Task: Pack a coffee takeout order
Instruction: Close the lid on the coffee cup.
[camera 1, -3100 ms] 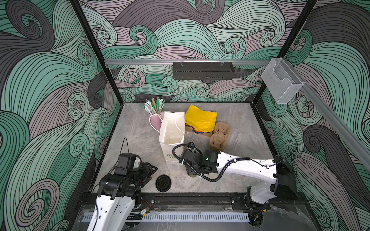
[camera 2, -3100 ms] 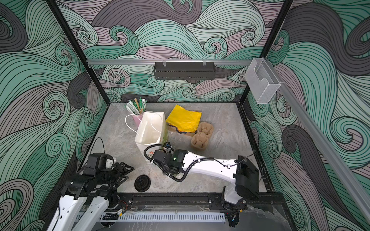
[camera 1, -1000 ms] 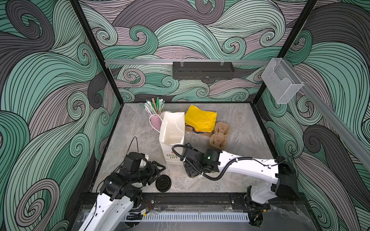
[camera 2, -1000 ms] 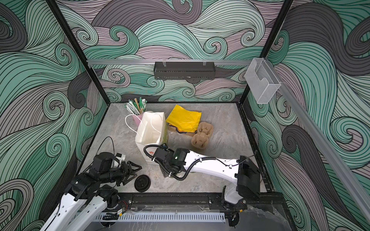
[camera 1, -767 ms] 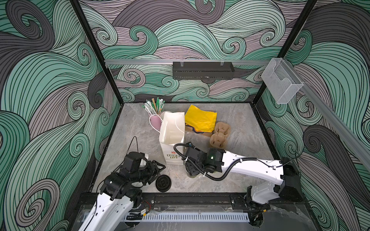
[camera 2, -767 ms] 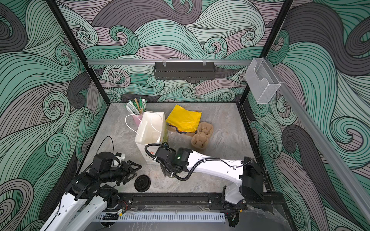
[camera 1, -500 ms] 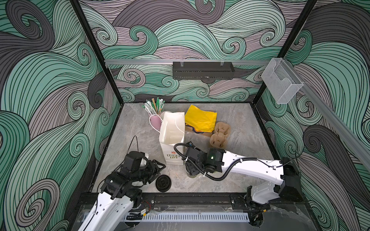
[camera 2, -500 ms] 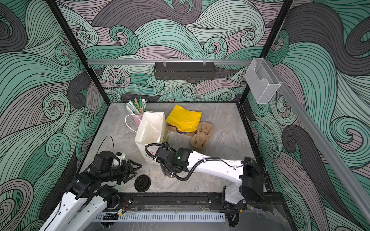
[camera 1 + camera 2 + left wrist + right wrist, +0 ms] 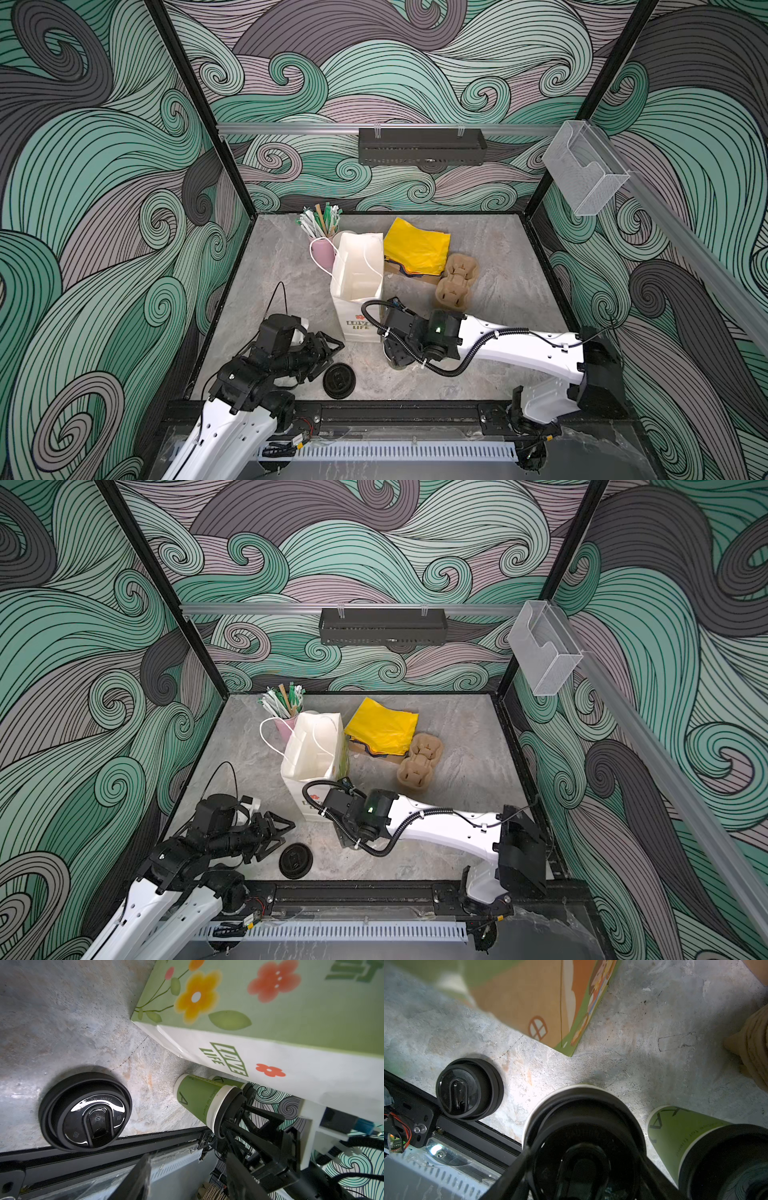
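Observation:
Two olive-green cups with black lids stand beside the bag's front corner. My right gripper [image 9: 584, 1151] comes down on the nearer lidded cup [image 9: 583, 1118], with a finger on each side of its lid, still part open. The other lidded cup [image 9: 685, 1132] stands right beside it. In both top views my right gripper [image 9: 399, 353] hides them. A stack of spare black lids [image 9: 338, 380] lies near the front edge. My left gripper [image 9: 328, 353] hangs open and empty just left of that stack [image 9: 85, 1111]. Yellow napkins [image 9: 415, 249] lie behind the bag.
The white paper bag [image 9: 359, 270] stands open mid-table. A pink cup of straws [image 9: 322, 253] is behind its left side. Brown pulp cup carriers [image 9: 455, 280] lie right of it. The black front rail [image 9: 374, 409] runs close by the lid stack.
My left arm has reached out from the front-left toward the lid stack and bag, then held still. My right gripper has turned slightly over the cup.

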You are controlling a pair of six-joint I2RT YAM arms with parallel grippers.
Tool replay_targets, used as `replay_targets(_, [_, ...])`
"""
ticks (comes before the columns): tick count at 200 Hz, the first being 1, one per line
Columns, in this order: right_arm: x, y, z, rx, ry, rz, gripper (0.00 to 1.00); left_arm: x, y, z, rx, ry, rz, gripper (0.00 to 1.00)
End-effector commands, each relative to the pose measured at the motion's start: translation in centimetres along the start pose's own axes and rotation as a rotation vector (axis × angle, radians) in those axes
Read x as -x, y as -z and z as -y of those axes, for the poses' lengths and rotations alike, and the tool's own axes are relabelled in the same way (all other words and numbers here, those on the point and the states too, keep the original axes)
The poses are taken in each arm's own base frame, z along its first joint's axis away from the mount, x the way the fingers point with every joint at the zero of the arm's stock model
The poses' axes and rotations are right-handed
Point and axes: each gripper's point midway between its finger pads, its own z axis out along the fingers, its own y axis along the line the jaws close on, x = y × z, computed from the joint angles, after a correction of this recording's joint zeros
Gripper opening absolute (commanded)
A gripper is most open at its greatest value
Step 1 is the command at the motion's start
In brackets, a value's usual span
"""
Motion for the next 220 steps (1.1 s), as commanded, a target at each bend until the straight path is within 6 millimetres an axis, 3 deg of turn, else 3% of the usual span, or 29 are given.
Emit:
replay_targets(1, [-0.2,-0.4,-0.1,0.011,-0.019,-0.008,0.72,0.2,-0.2,0.3,-0.002,-0.007,0.005,0.61])
replay_targets(93, [-0.7,-0.9,-0.7,0.038,-0.013,-0.039,0.73,0.2,-0.6,0.6,-0.004,-0.007,-0.009,0.61])
replay_targets(150, [-1.2,-0.4,-0.6,0.047,0.007,-0.054,0.77,-0.2,-1.6,0.9,-0.009,-0.018,-0.021,0.6])
replay_targets(220, [-2.2,-1.4,-0.5,0.033,0.035,-0.107,0.77,-1.3,-3.6,1.9,-0.015,-0.058,-0.048,0.6])
